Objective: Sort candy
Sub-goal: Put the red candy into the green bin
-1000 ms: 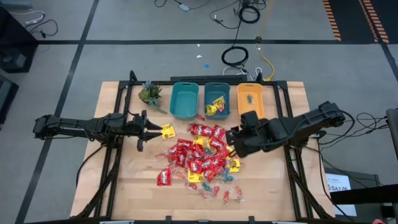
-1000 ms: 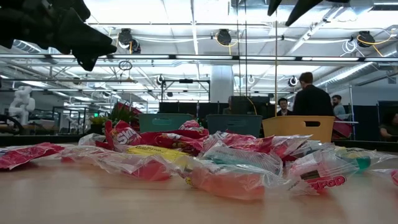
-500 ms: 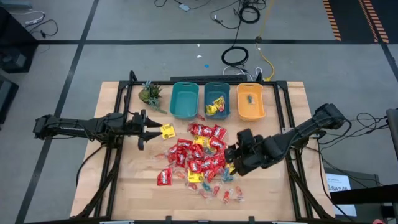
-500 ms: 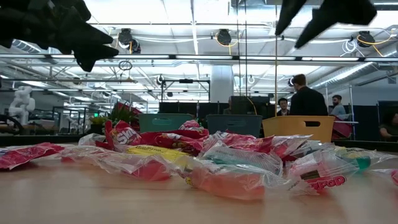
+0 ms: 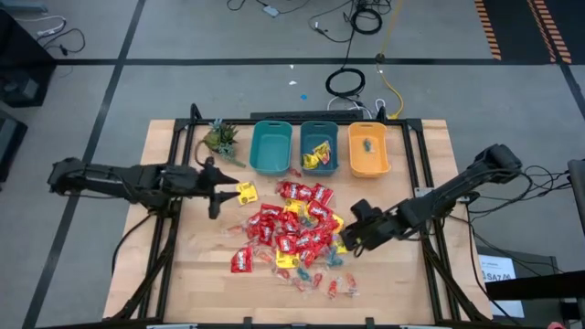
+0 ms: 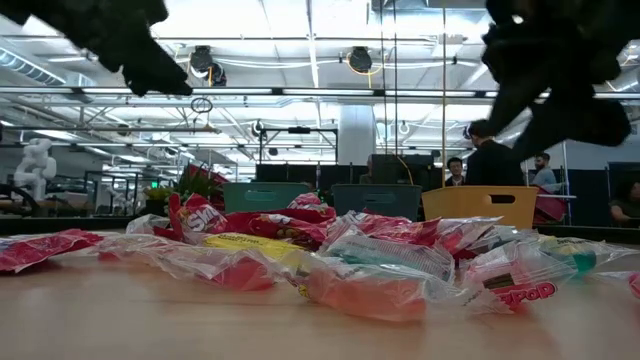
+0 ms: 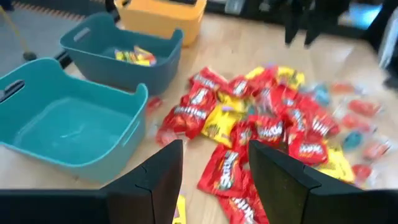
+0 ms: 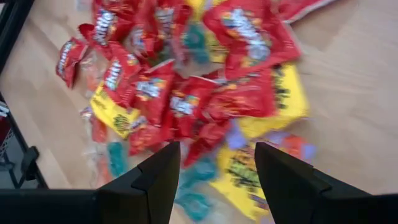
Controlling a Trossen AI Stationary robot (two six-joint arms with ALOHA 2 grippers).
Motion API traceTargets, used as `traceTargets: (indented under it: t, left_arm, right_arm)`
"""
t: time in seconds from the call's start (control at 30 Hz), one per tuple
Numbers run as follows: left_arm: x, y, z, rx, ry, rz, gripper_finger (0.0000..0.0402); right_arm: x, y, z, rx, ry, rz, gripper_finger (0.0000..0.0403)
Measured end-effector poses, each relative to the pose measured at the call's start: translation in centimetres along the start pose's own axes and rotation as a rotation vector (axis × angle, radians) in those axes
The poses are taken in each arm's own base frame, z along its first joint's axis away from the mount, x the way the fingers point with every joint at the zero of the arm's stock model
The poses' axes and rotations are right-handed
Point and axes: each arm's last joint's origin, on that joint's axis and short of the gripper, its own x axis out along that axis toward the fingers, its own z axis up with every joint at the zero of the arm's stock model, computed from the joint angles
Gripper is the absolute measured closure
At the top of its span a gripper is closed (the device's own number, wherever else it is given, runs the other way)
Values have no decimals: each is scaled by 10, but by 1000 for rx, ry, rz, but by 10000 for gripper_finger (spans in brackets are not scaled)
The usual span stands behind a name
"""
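Red-and-yellow candy [image 5: 297, 233] heap, long axis slanting bin-to-table-front.

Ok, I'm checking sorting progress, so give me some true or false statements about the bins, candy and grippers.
1. The middle teal bin holds yellow packets. True.
2. The left teal bin is full of red packets. False: it looks empty.
3. The right gripper hangs open over the right edge of the candy pile. True.
4. The left gripper is shut on a red packet. False: it is open, with one yellow packet lying beside it.
5. The plant sits in the orange bin. False: it stands on the table, left of the bins.
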Motion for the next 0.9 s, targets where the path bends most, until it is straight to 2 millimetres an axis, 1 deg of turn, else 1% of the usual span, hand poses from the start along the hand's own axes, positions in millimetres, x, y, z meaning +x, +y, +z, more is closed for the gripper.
traceTargets:
  t: [0.07,0.17,0.27,0.37,0.47,0.63,0.73,0.9]
  left_arm:
    - [8,-9,10,31,35,15,210]
    - [24,-28,24,82,85,39,210]
    - [44,-48,29,140,148,41,210]
    - [63,-66,31,118,205,46,210]
    - [81,-80,28,65,283,67,210]
    - [105,-98,18,44,398,90,210]
    - [119,-104,10,25,480,104,210]
    - [135,-105,-10,-29,592,160,210]
  right_arm:
    - [-7,-12,1,-1,-1,8,204]
    - [-20,-25,4,-27,-2,28,204]
    - [-35,-34,8,-86,-7,37,204]
    - [-50,-43,12,-145,-7,28,204]
    - [-62,-51,16,-196,-8,29,204]
    - [-77,-62,20,-295,-13,42,204]
    - [-84,-68,22,-333,-14,42,204]
    - [-92,-73,24,-367,-21,68,204]
